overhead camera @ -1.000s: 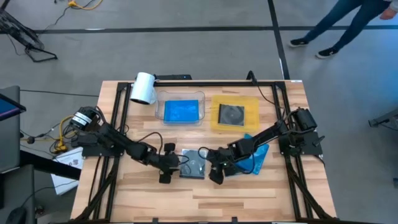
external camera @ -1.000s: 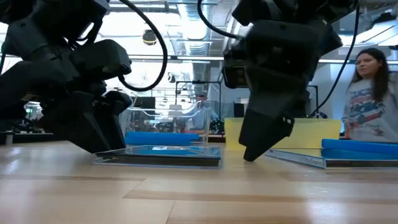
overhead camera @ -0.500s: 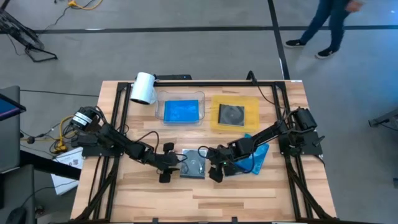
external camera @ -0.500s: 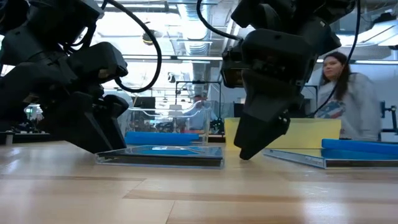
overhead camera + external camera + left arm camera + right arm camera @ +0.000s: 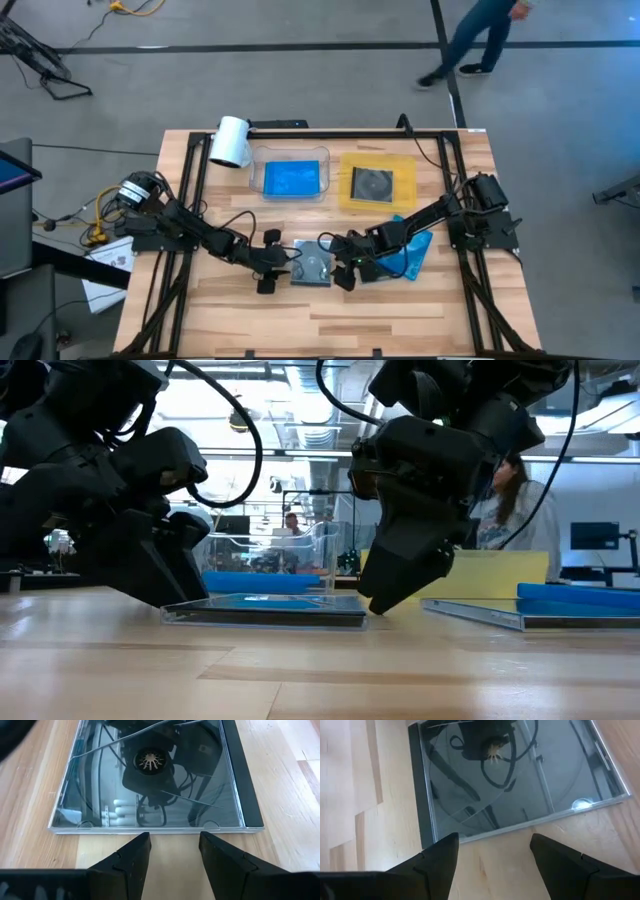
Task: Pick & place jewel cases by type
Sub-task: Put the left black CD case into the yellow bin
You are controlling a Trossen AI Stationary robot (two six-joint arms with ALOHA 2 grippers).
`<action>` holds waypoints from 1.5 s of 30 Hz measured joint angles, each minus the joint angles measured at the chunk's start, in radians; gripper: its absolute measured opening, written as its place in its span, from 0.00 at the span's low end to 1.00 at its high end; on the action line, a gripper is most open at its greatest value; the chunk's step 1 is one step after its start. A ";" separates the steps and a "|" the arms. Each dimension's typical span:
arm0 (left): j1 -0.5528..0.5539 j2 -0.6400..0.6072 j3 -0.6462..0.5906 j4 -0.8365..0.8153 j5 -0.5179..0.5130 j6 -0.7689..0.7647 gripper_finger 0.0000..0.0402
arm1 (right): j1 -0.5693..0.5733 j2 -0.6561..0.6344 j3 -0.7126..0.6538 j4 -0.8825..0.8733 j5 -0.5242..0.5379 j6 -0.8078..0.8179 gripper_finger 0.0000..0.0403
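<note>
A grey-clear jewel case [image 5: 311, 268] lies flat on the wooden table between my two grippers. My left gripper [image 5: 280, 272] stands open at the case's left edge, slanting down. My right gripper [image 5: 340, 272] is open at the case's right edge [image 5: 362, 616], also slanting down. Blue jewel cases [image 5: 408, 258] lie in a loose pile on the table behind my right gripper. One blue case [image 5: 290, 180] lies in the clear tray [image 5: 256, 165]. A grey case with a dark disc [image 5: 372, 184] lies in the yellow tray [image 5: 405, 165]. My left gripper has its two open fingertips [image 5: 140, 842] against the case's left edge [image 5: 172, 831], coming slanting down from the table's left. Nothing is between the fingers, and the case lies flat on the table. My right gripper's fingertips [image 5: 451, 842] stand right at the case's right edge; whether they touch it I cannot tell.
A white cylinder [image 5: 230, 142] lies at the far left corner beside the clear tray. Black frame rails [image 5: 185, 200] run along the table's left, right and far sides. A person [image 5: 470, 40] walks on the floor beyond the far edge.
My left gripper has tipped further down at the case's left edge, and the case has slid a little toward the table's right, staying flat. My right gripper has come toward the left, up to the case's right edge. Both grippers have stayed open.
</note>
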 joint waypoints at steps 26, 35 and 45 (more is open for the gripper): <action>0.000 0.002 -0.002 0.054 -0.043 0.022 0.43 | 0.010 0.056 0.002 0.042 0.020 -0.046 0.62; -0.001 0.002 -0.005 0.082 -0.051 0.040 0.43 | 0.010 0.056 0.002 0.042 0.021 -0.059 0.62; -0.034 0.001 -0.005 0.100 -0.113 0.049 0.43 | 0.019 0.056 0.002 0.033 0.047 -0.070 0.62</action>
